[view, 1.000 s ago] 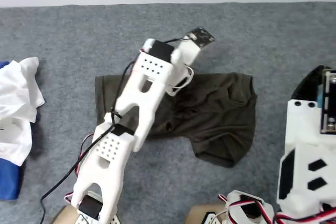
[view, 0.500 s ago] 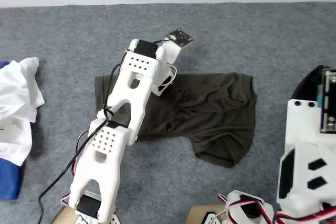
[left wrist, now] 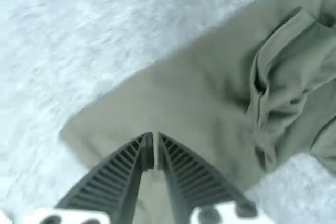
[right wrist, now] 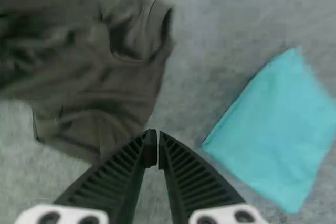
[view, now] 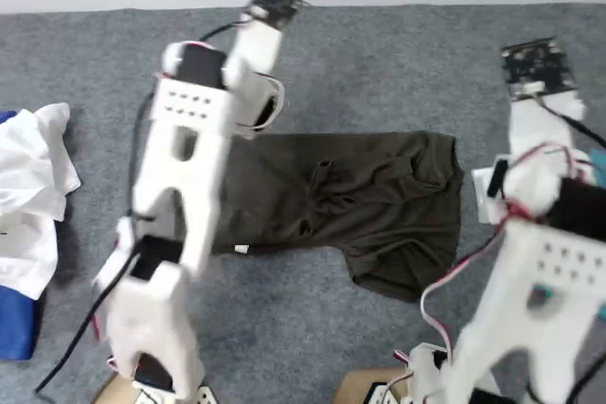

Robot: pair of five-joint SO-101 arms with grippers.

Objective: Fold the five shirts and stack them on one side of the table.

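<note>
At the middle of the table (view: 426, 54) an olive shirt (view: 360, 210) is spread, partly folded. Its centre is bunched into creases, and one sleeve is turned out toward the near right. The left gripper (left wrist: 155, 139) is held over the shirt's left end, close to a corner of the cloth. Its jaws are brought together and nothing is caught between them. The tips do not touch the fabric. The right gripper (right wrist: 156, 135) is likewise closed and empty. It is placed above bare table between the olive sleeve and a folded turquoise shirt (right wrist: 273, 135) lying toward the right edge. A white shirt (view: 28, 186) and a blue shirt (view: 14, 328) are heaped, unfolded, at the left edge.

Several failures can be expected from here. If only the upper layer is pinched at the left corner, the layers would probably be pulled apart and the fold undone. If the bunched centre is not smoothed first, the creases are likely to be trapped inside the next fold. A lumpy bundle would result, and it would stack badly. Because the right gripper is so near the turquoise shirt, that finished fold could be snagged or dragged out of shape by a careless pass.
</note>
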